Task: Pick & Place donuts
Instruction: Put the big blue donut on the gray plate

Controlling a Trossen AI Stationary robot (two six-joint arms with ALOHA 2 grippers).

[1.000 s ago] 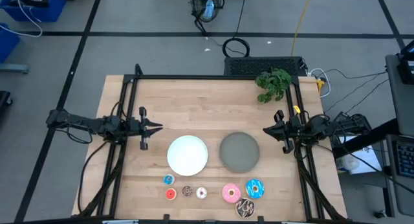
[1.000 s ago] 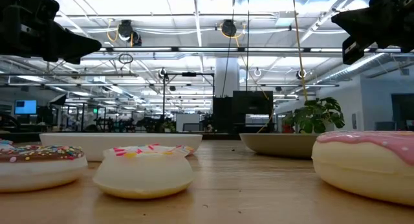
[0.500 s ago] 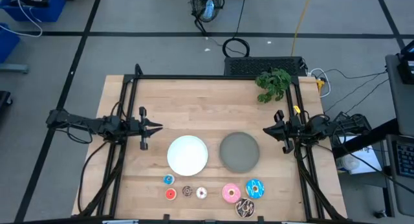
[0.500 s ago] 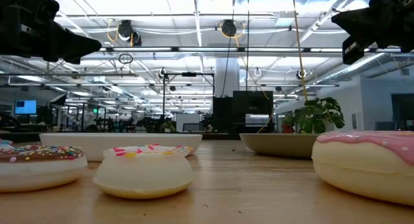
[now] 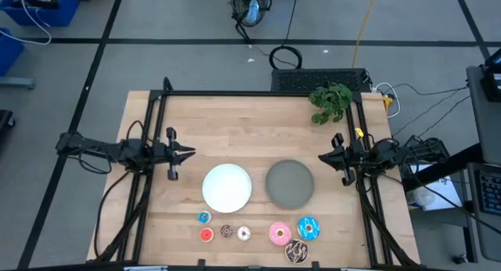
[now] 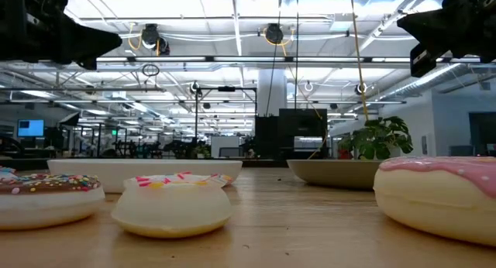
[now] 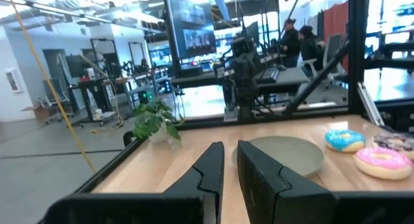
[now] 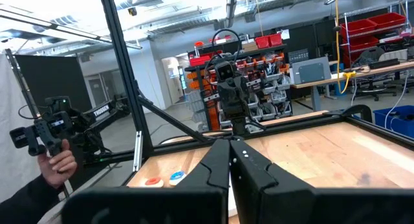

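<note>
Seven toy donuts lie in a loose row near the table's near edge. The tiny ones are blue (image 5: 203,217), red (image 5: 206,234), brown (image 5: 226,232) and whitish-pink (image 5: 243,233). The larger ones are pink (image 5: 279,233), blue (image 5: 308,228) and dark brown with sprinkles (image 5: 296,251). My left gripper (image 5: 190,153) hovers slightly open above the table's left side, pointing right. My right gripper (image 5: 320,157) hovers shut at the right side, pointing left. Both are well away from the donuts. In the left wrist view my left gripper (image 7: 231,169) faces the grey plate's left edge.
A white plate (image 5: 227,186) and a grey plate (image 5: 290,183) rest mid-table, just beyond the donuts. A green plant (image 5: 330,100) stands at the far right corner. Black frame rails run along the table's sides. A person's hand (image 8: 55,160) holds a controller beyond the table.
My left gripper has risen a little, staying slightly open. Nothing else has moved.
</note>
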